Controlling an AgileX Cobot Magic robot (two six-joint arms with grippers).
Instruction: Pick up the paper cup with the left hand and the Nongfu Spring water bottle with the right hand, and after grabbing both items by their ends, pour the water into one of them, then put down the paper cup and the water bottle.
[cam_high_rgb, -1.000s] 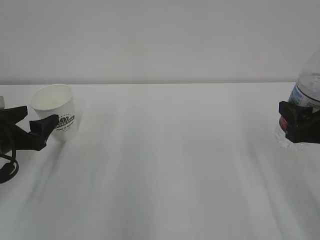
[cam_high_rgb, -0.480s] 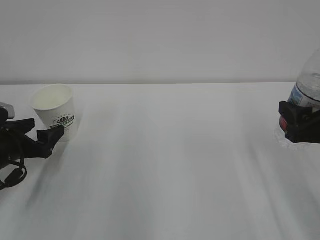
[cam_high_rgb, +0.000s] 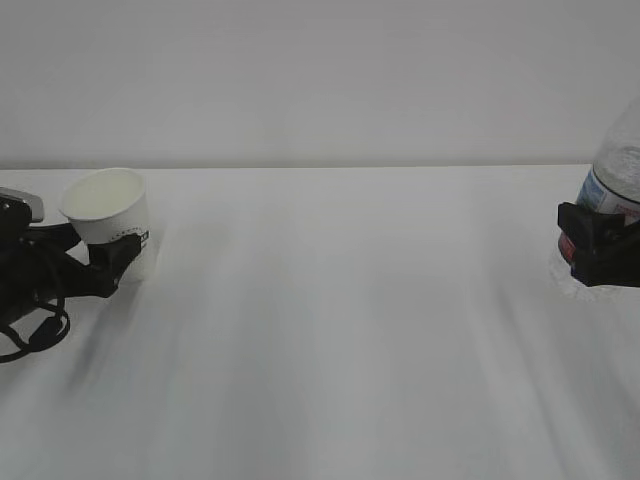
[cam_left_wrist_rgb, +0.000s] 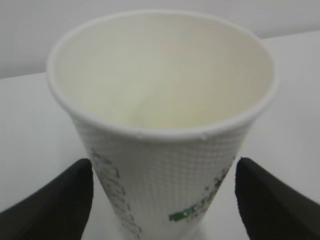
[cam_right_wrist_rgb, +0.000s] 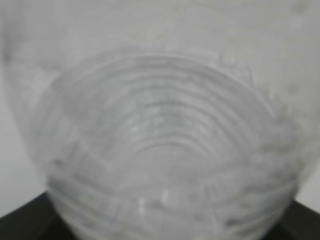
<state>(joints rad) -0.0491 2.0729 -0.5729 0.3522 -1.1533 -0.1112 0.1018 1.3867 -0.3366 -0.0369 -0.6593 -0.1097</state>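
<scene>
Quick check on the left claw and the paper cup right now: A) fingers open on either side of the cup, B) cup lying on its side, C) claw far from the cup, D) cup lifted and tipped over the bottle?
A: the left wrist view shows the paper cup upright between the left claw's spread black fingers, with gaps on both sides.

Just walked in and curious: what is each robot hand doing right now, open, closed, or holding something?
Left hand: open, fingers either side of the paper cup, not gripping.
Right hand: closed around the water bottle.
</scene>
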